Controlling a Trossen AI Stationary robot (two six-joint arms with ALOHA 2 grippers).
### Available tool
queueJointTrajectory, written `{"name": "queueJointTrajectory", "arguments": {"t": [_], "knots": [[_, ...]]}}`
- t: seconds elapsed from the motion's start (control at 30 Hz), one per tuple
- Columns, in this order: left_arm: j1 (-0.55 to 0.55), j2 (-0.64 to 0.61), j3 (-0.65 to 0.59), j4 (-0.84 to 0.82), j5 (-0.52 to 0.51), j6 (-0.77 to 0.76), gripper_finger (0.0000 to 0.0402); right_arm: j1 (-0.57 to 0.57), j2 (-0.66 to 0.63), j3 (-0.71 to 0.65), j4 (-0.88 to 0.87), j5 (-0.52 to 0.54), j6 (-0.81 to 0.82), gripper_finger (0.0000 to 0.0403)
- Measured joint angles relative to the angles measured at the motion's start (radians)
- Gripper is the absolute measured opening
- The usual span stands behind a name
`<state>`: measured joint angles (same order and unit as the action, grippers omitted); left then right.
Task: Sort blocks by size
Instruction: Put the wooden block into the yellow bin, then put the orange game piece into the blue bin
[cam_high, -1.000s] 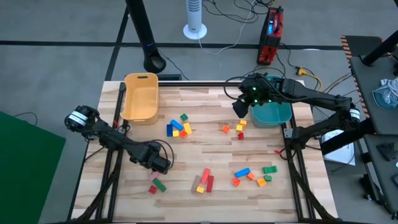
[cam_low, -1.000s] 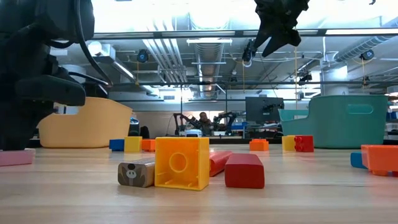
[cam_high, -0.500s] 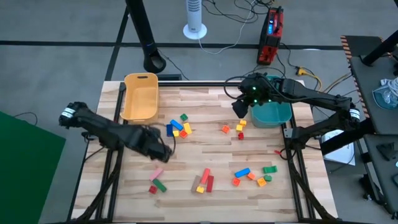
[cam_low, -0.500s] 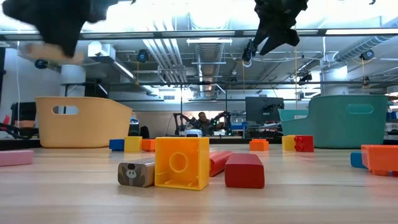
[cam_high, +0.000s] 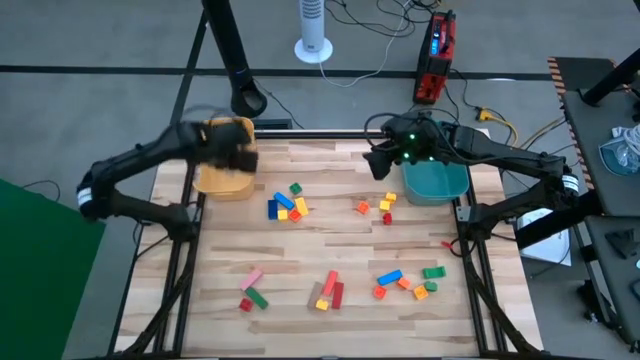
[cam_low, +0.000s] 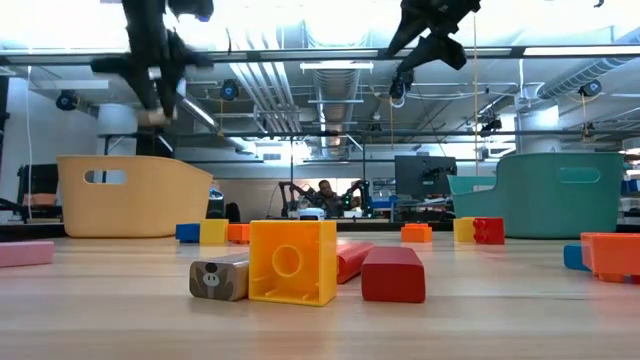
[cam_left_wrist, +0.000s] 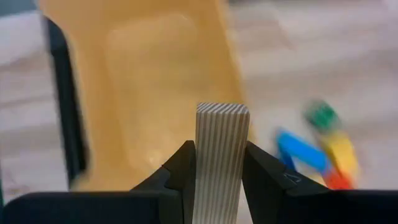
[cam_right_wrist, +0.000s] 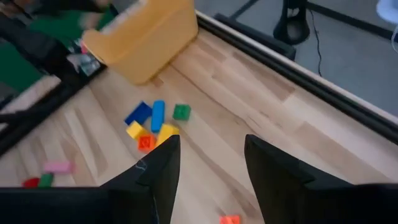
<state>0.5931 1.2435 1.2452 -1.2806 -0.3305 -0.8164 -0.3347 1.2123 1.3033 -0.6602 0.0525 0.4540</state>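
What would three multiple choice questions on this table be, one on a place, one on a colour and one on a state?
1. Where are the left jaws?
A. Low beside the pink bar
B. Above the yellow bin
C. Above the teal bin

2. What colour is the bin nearest the right jaws?
A. Yellow
B. Red
C. Teal

3. How do the right jaws stand?
A. Open and empty
B. Shut on a blue bar
C. Shut on nothing

Answers:
1 B: the high view puts the left jaws over the yellow bin, and the left wrist view shows that bin behind the pale striped block they clamp.
2 C: the right jaws hang by the teal bin.
3 A: the right wrist view shows them apart with only table between.
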Motion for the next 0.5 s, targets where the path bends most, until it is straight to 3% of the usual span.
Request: {"name": "queueJointTrajectory", "arguments": {"t": [0.1, 0.2, 0.33, 0.5], "knots": [[0.189, 0.046, -0.031, 0.067, 0.088, 0.131, 0.0118, 0.000, 0.001, 0.000, 0.023, 0.001, 0.027, 0.0165], [0.284, 0.086, -0.038, 0.094, 0.128, 0.254, 0.0181, 0.000, 0.001, 0.000, 0.021, 0.025, 0.065, 0.0166], [0.299, 0.118, -0.029, 0.117, 0.104, 0.356, 0.0246, 0.000, 0.012, 0.000, 0.019, 0.034, 0.105, 0.0173], [0.245, 0.108, -0.002, 0.160, 0.104, 0.367, 0.0273, 0.000, 0.057, 0.000, 0.006, 0.022, 0.167, 0.0177]]}}
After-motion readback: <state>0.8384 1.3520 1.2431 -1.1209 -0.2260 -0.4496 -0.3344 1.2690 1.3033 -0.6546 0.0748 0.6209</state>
